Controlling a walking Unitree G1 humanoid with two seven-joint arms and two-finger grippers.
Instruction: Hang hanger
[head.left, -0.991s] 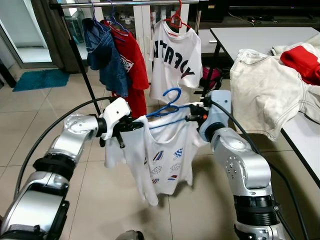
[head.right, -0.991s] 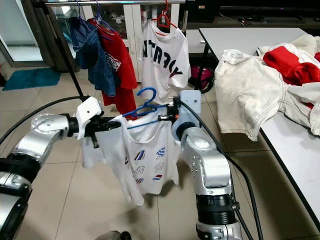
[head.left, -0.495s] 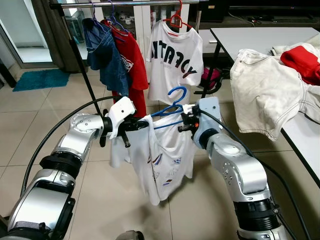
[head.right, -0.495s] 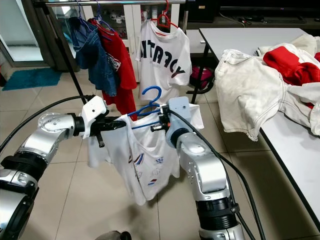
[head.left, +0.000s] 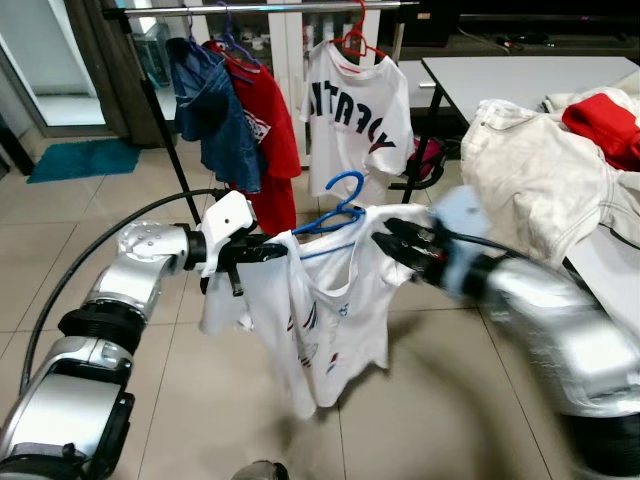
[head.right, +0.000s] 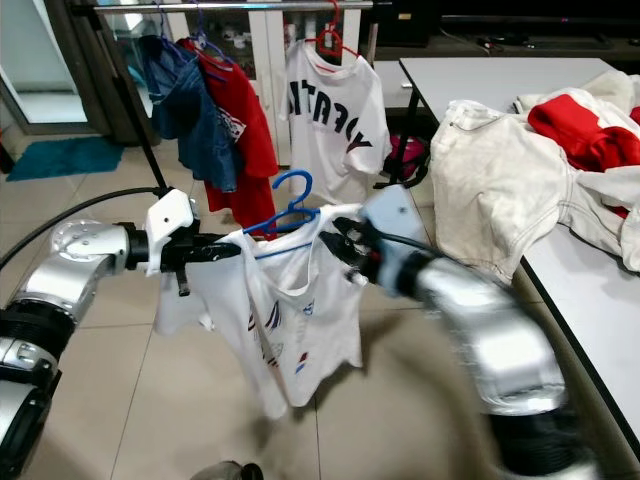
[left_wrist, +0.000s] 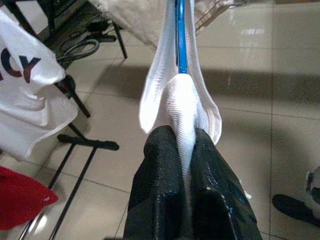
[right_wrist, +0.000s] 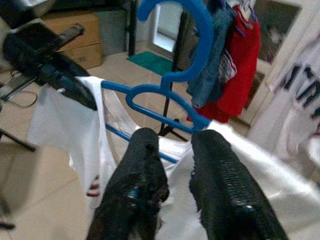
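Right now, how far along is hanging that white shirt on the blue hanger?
Done: the white shirt is on the blue hanger. In hand: the left gripper pinches one shoulder; the right gripper, blurred, has its fingers apart at the other. Left: hooking it on the rail, where other clothes hang.

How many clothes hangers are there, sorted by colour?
Blue hanger, carrying the white shirt between the left gripper and the right gripper: 1
Red hanger on the rail: 1
Purple hangers on the rail: 2
Total: 4
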